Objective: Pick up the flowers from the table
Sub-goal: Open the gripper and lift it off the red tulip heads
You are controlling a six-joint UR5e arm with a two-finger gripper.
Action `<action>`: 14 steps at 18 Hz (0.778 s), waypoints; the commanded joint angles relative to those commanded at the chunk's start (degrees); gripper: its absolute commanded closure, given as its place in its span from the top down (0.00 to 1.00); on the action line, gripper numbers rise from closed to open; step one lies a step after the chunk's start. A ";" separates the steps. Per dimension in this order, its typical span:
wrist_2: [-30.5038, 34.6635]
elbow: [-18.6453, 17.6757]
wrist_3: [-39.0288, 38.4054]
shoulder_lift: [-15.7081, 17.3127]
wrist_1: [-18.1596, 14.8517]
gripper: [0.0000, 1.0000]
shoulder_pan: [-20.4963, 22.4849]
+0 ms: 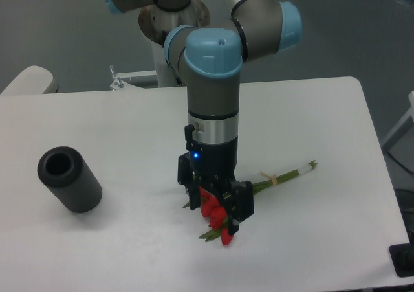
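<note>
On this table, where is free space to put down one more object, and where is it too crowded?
The table is bare on the right, beyond the stem ends, and across the back edge. There is also a bare strip between the cylinder and the gripper. It is crowded front-centre, where the flowers lie.

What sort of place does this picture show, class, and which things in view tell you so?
Probably a robotics lab or test bench. A grey and blue industrial robot arm stands over a plain white table, its black gripper well above a bunch of red tulips, with a dark grey hollow cylinder nearby.
</note>
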 joint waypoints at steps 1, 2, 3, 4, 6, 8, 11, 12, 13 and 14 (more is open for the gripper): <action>0.17 -0.52 0.35 0.09 0.00 1.00 -0.09; 0.09 -0.44 0.35 0.09 -0.09 1.00 0.00; 0.09 -0.09 0.35 0.00 -0.09 1.00 -0.09; 0.17 -0.35 0.35 0.00 -0.09 1.00 -0.09; 0.26 -0.62 0.44 0.09 -0.17 1.00 0.17; 0.26 -0.70 0.53 0.35 -0.96 1.00 1.40; 0.26 -0.70 4.29 0.70 -4.56 1.00 3.16; 0.26 -0.79 5.87 0.88 -5.70 1.00 3.86; 0.26 -0.88 7.28 1.23 -6.93 1.00 4.65; 0.35 -1.14 8.77 1.58 -8.42 1.00 5.53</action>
